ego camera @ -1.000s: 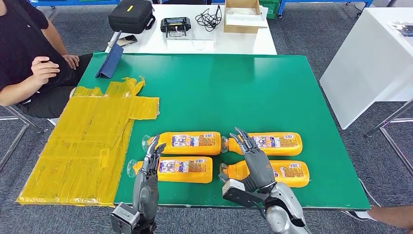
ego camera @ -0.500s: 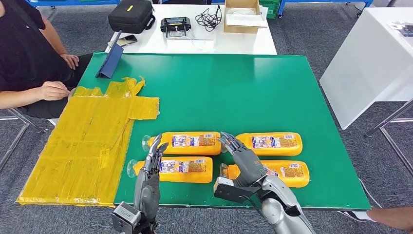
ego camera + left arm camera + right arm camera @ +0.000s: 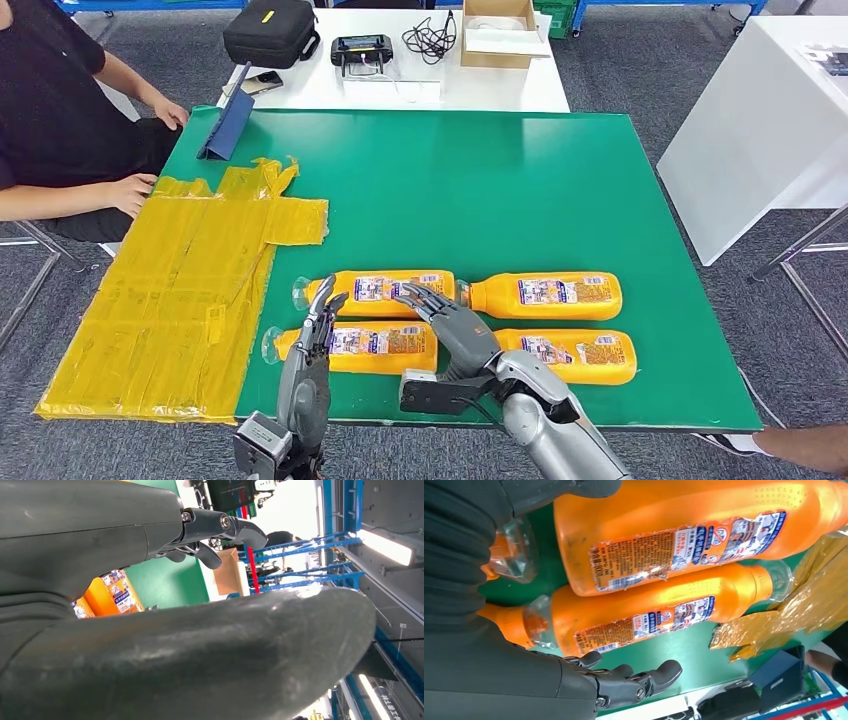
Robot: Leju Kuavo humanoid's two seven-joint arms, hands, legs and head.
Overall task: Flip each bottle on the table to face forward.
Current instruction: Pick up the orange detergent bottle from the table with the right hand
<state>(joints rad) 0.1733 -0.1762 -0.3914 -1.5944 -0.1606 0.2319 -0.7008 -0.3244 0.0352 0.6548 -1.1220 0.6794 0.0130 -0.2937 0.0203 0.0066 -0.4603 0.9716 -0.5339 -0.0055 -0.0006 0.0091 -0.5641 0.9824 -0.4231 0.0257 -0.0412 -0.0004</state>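
Four orange bottles lie on their sides on the green table, caps pointing left: far left, near left, far right, near right. My left hand stands edge-on at the necks of the two left bottles, its fingers straight and holding nothing. My right hand hovers with spread fingers over the base ends of the left bottles, beside the right bottles' caps. The right wrist view shows the near left bottle and the far left bottle under it.
A crumpled yellow sheet covers the table's left side, with a blue folder behind it. A person sits at the left with hands on the table's edge. White tables stand behind and to the right.
My right hand has swung left, from above the right bottles' necks to above the left bottles' base ends. The person's hands have moved onto the table's edge. My left hand has stayed put.
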